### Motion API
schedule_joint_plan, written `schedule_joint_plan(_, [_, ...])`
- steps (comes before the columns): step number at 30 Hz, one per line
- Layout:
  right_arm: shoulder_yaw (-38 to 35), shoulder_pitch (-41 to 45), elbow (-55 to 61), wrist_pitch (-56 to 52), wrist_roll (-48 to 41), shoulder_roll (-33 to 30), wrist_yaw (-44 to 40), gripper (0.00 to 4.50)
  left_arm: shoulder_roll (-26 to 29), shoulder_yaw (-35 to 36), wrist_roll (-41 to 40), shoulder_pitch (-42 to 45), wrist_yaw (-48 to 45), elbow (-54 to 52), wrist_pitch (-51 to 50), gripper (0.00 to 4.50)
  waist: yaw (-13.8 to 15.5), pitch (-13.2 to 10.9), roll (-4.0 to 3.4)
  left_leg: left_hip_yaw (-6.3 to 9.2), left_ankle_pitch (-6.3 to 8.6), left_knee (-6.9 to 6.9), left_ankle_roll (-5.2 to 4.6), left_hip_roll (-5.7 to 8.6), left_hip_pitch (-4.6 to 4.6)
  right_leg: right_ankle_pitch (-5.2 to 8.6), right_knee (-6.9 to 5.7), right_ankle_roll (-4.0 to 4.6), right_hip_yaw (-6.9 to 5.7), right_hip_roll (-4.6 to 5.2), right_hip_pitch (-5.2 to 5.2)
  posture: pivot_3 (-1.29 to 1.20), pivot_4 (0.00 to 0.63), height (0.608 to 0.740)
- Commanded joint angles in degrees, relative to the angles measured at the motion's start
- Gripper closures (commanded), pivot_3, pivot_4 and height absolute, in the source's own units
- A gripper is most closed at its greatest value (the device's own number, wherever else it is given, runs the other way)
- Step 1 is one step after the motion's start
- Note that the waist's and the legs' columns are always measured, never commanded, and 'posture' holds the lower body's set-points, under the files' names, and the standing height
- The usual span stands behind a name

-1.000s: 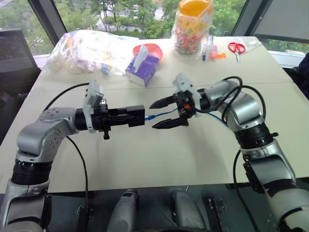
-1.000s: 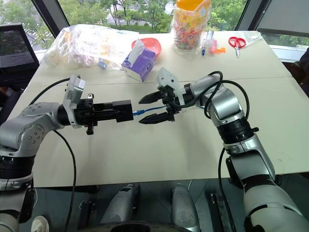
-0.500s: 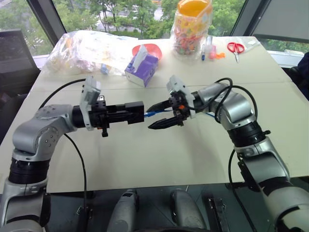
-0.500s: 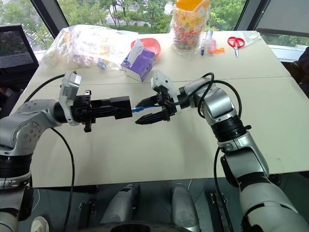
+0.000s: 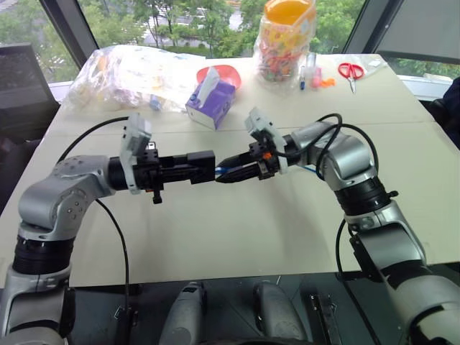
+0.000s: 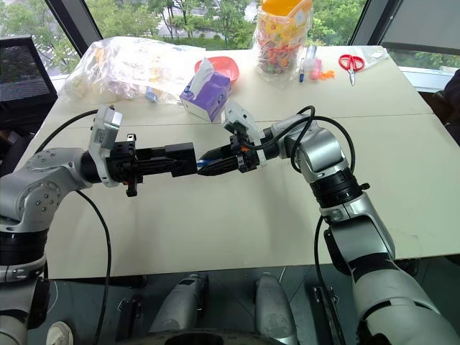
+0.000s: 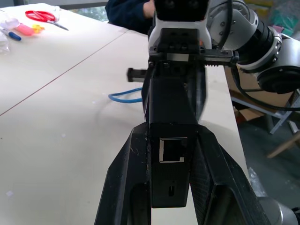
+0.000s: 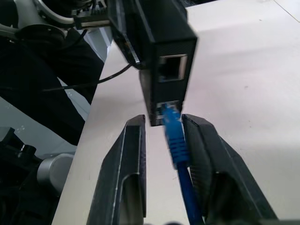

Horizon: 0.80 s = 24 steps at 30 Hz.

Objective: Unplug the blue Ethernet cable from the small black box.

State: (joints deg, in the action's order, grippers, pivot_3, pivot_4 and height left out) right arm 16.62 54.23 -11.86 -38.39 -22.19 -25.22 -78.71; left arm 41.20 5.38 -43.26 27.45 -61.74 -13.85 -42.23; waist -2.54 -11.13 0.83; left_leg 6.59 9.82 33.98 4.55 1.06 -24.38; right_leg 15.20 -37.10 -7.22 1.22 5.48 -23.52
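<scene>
My left gripper [image 5: 188,169] is shut on the small black box [image 5: 200,166] and holds it level above the table, pointing right. The blue Ethernet cable [image 8: 176,140] is plugged into the lower port on the box's [image 8: 161,42] end face. It trails back past my right arm onto the table [image 7: 124,97]. My right gripper [image 5: 224,174] meets the box from the right. Its two fingers [image 8: 136,154] flank the cable just behind the plug, narrowly open. One finger touches the cord; a gap shows on the other side.
The table [image 5: 237,237] carries a purple tissue box [image 5: 210,100], a red bowl [image 5: 224,72] and a clear plastic bag [image 5: 129,72] at the back. A jar of coloured items [image 5: 287,39], markers [image 5: 309,72] and red scissors [image 5: 352,70] lie at the back right.
My right gripper has moved left up to the box, and its wide-open fingers have narrowed around the blue cable's plug end. The left gripper and the box stayed put.
</scene>
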Motion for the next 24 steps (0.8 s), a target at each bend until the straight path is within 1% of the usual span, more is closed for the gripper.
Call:
schedule_joint_plan(1, [-1.37, 1.82, 0.30, 0.61, -0.61, 0.34, -0.04, 2.97, 0.45, 0.95, -0.87, -0.15, 0.00, -1.69, 0.33, 4.01, 0.00, 0.00, 0.00, 0.00, 0.00, 0.00, 0.00, 0.00, 0.00, 0.00, 0.00, 0.00, 0.00, 0.00, 0.00, 0.00, 0.150, 0.726])
schedule_joint_plan(16, [-0.83, 2.00, -0.82, 2.11, 0.24, -0.23, -1.20, 2.97, 0.98, 0.18, 0.41, -0.65, -1.36, -1.58, 1.99, 4.01, -0.01, 0.00, 0.00, 0.00, 0.00, 0.00, 0.00, 0.00, 0.00, 0.00, -0.01, 0.00, 0.00, 0.00, 0.00, 0.00, 0.150, 0.726])
schedule_joint_plan(17, [-0.84, 1.95, -0.80, 2.18, 0.30, -0.23, -1.31, 3.51, 0.97, 0.18, 0.42, -0.53, -1.35, -1.53, 1.99, 4.01, -0.01, 0.00, 0.00, 0.00, 0.00, 0.01, 0.00, 0.00, 0.00, 0.00, -0.01, 0.00, 0.00, 0.00, 0.00, 0.00, 0.150, 0.726])
schedule_joint_plan(19, [-0.85, 1.89, -0.75, 2.23, 0.38, -0.22, -1.50, 4.27, 0.84, 0.18, 0.48, -0.32, -1.24, -1.44, 2.04, 4.01, -0.01, 0.00, 0.00, 0.00, 0.00, 0.01, 0.00, 0.00, 0.00, 0.00, -0.01, 0.00, 0.00, 0.00, 0.00, 0.00, 0.150, 0.726])
schedule_joint_plan(20, [-0.84, 1.84, -0.68, 2.24, 0.44, -0.19, -1.57, 4.45, 0.76, 0.22, 0.45, -0.20, -1.15, -1.38, 2.05, 4.01, 0.00, 0.00, 0.00, 0.00, 0.00, 0.01, 0.00, 0.00, 0.00, 0.00, -0.01, 0.00, 0.00, 0.00, 0.00, 0.00, 0.150, 0.726])
schedule_joint_plan(24, [-0.65, 1.63, -0.41, 2.35, 0.61, -0.08, -1.66, 4.45, 0.45, 0.32, 0.32, 0.14, -0.84, -1.22, 2.11, 4.01, -0.01, 0.00, 0.00, 0.00, 0.00, 0.01, 0.00, 0.00, 0.00, 0.00, -0.02, -0.01, 0.00, 0.00, 0.00, 0.00, 0.150, 0.726])
